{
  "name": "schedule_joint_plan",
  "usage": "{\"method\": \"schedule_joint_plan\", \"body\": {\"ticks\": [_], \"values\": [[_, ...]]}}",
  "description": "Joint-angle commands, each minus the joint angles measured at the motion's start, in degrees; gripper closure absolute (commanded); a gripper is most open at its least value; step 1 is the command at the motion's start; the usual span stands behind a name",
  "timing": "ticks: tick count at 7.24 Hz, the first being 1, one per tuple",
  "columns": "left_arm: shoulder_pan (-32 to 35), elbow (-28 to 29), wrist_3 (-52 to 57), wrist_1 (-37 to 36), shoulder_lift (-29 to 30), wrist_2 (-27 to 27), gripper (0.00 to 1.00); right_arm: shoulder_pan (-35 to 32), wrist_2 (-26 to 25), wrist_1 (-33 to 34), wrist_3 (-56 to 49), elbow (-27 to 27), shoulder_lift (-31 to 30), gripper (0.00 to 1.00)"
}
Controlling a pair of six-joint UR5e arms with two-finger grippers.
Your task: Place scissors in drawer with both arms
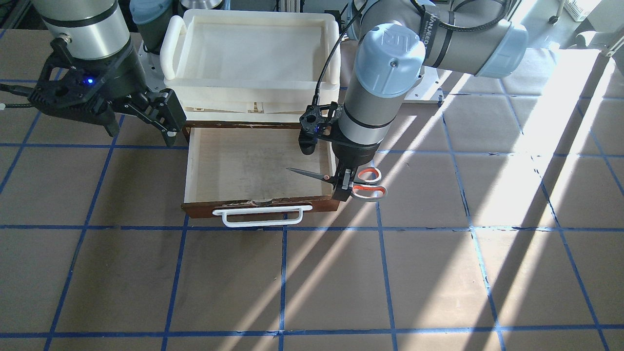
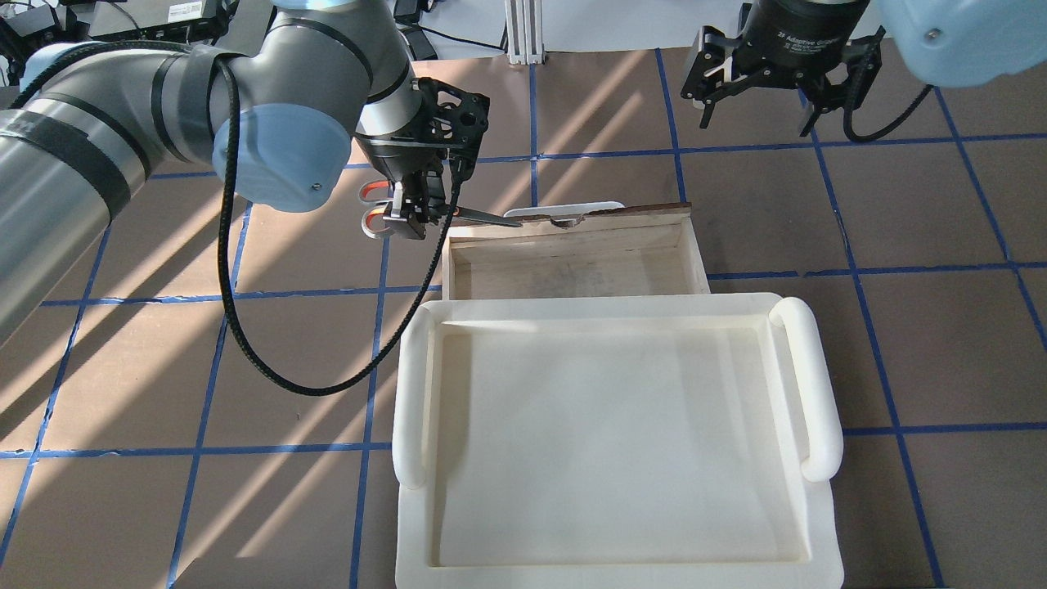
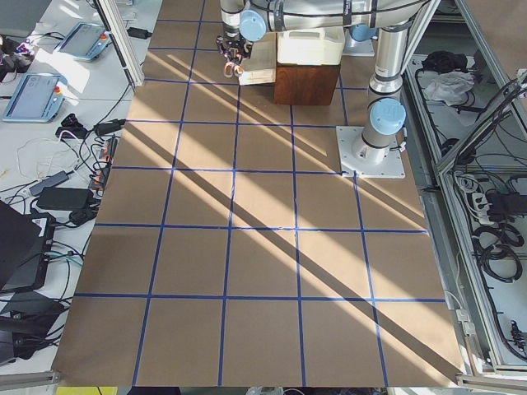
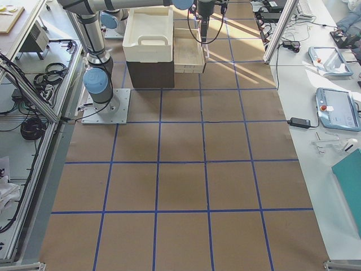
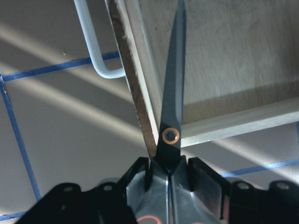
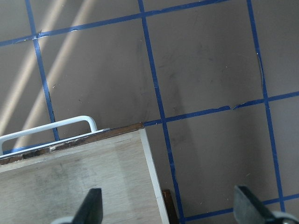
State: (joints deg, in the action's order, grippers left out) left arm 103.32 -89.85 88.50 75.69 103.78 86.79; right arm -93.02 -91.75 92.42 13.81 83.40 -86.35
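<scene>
The drawer [image 1: 234, 165] is pulled open, with a pale wood interior and a white bar handle [image 1: 263, 215]. My left gripper [image 1: 343, 189] is shut on the scissors [image 1: 363, 184] near the pivot. It holds them above the drawer's front corner on my left side. The dark blades [image 2: 487, 217] reach over the drawer [image 2: 572, 274]; the grey and orange loops stay outside it. The left wrist view shows the blades [image 5: 171, 93] above the drawer's wall [image 5: 233, 123]. My right gripper [image 1: 141, 129] is open and empty, raised beside the drawer's other side [image 6: 79, 182].
A cream-white plastic tray [image 2: 613, 442] sits on the dark cabinet [image 3: 306, 82] above the drawer. The brown table [image 1: 341, 273] carries a blue tape grid and sunlight stripes. A black cable [image 2: 245, 327] hangs from my left arm.
</scene>
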Motion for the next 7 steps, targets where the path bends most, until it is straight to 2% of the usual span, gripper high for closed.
{"method": "schedule_joint_plan", "body": {"ticks": [1,4,7], "values": [[4.5,-0.76,-2.27,0.07,0.19,0.04,1.0,-0.06,0.44,1.54,0.34,1.41,-1.1,0.0],[8.64,-1.82,-6.65,0.07,0.81,-0.75,1.0,-0.14,0.61,1.54,0.34,1.41,-1.1,0.0],[8.65,-2.87,-6.85,-0.02,1.42,-3.29,1.0,-0.23,0.61,1.54,0.34,1.5,-1.1,0.0]]}}
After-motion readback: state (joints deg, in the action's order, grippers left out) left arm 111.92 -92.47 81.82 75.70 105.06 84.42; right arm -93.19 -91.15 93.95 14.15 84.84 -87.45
